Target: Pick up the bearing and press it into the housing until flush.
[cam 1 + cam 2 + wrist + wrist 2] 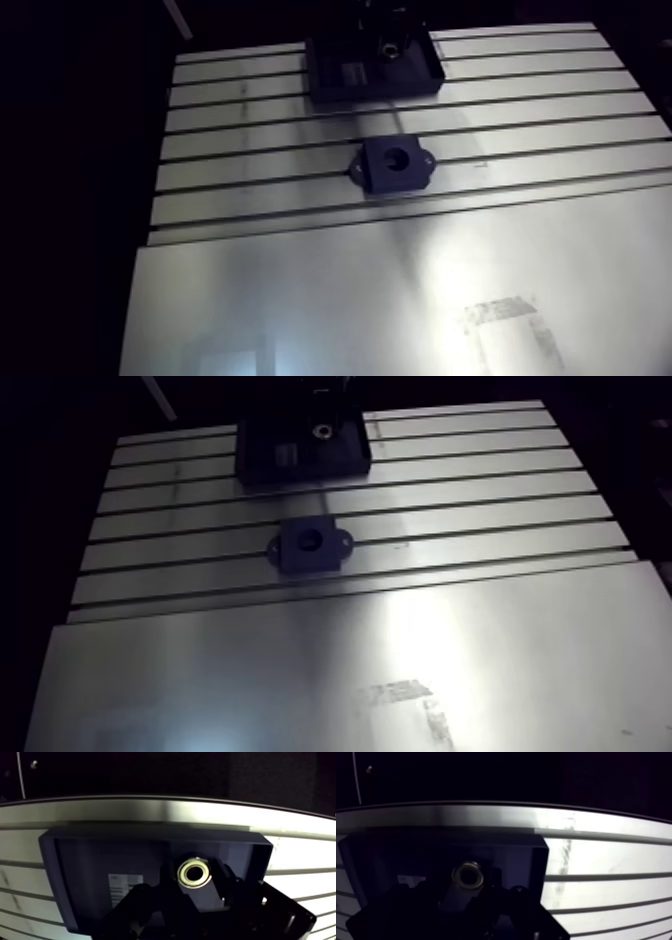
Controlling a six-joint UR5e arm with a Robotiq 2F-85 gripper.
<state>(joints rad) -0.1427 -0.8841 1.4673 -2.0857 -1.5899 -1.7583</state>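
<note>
The bearing (195,873), a pale metal ring, stands in the dark tray (150,835) at the far end of the slotted table. In the wrist view my gripper (195,881) has one dark finger (163,889) tight on each side of the bearing and is shut on it. The arm view shows the gripper (390,42) low inside the tray (330,78). The dark housing (394,164), a block with a round bore and side lugs, sits on the table's middle, apart from the tray on the near side. Its bore is empty.
A white label (125,886) lies on the tray floor beside the gripper. The tray's raised walls surround the bearing. A smooth metal plate (400,300) covers the near half of the table, with a scuffed patch (505,325) at the near right.
</note>
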